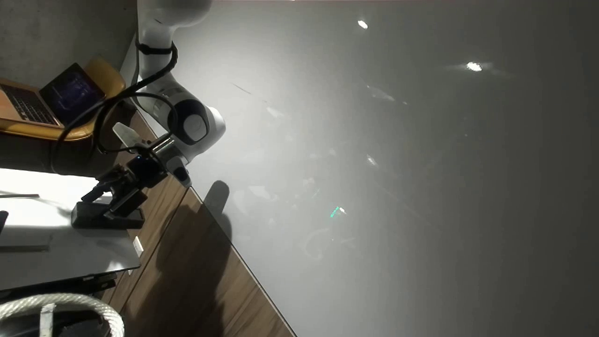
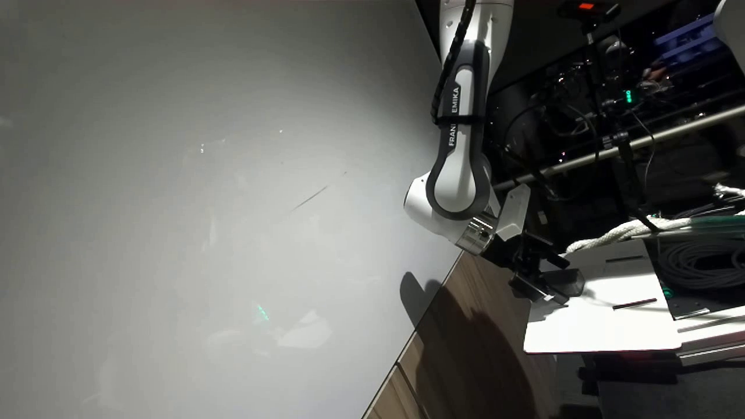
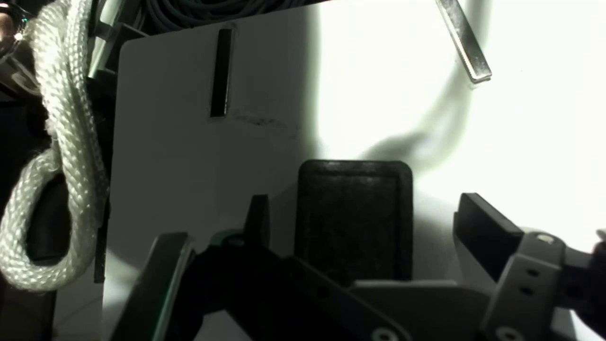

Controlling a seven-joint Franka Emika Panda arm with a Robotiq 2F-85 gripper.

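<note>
Two fingers point(image 3: 483, 232) of your gripper point(image 3: 364, 213) stand spread, one on each side of a black block point(image 3: 355, 218); your wrist view shows a gap between the block and each of them, so nothing is pinched. The gap is narrower on the side toward the white rope point(image 3: 71, 137). The block itself lies flat on a white board point(image 3: 165, 118), and both exterior views place your gripper directly about it, near an edge of that board. Verified as done: the block rests on the board and your fingers straddle it. Not in evidence: any grip or lift. Whether this amounts to handling finished or handling not begun, you cannot establish from these views; in my judgement either reading fits. A bright metal strip point(image 3: 463, 40) and a dark strip point(image 3: 221, 73) lie on the same board, both apart from the block and clear of your fingers. The block's near end runs out of sight behind your gripper's linkage, so its condition there is unconfirmed.
</note>
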